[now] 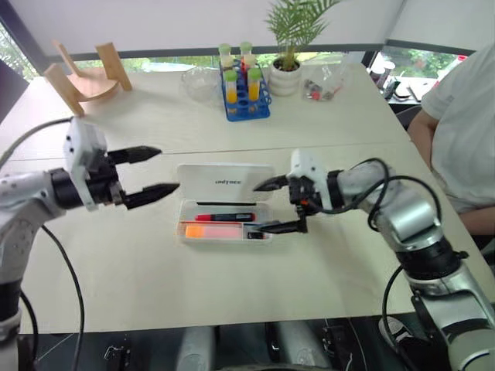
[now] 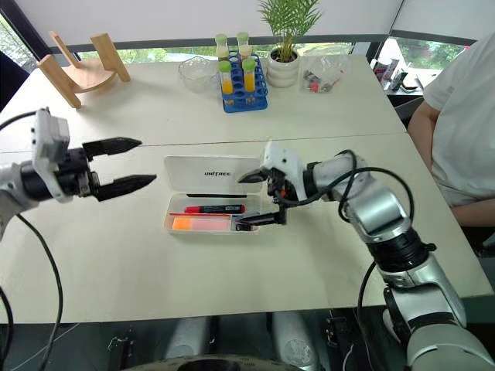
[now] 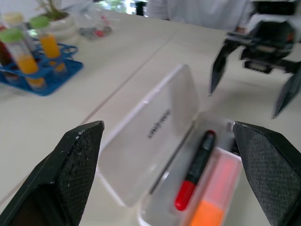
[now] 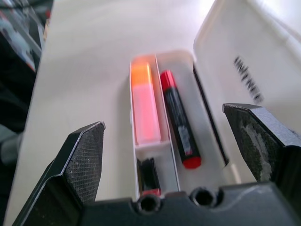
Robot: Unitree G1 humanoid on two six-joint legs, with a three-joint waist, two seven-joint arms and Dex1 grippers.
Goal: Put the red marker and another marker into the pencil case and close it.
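Red marker (image 4: 179,123) and highlighter (image 4: 144,106) are lying inside the pencil case (image 1: 225,185); both claws, left (image 1: 151,172) and right (image 1: 280,204), are hanging spread, empty. Next: tipping the lid shut evenly.

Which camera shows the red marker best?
The right wrist view: the red marker lies full length in the open pencil case. The left wrist view shows it blurrier; both eye views show it small.
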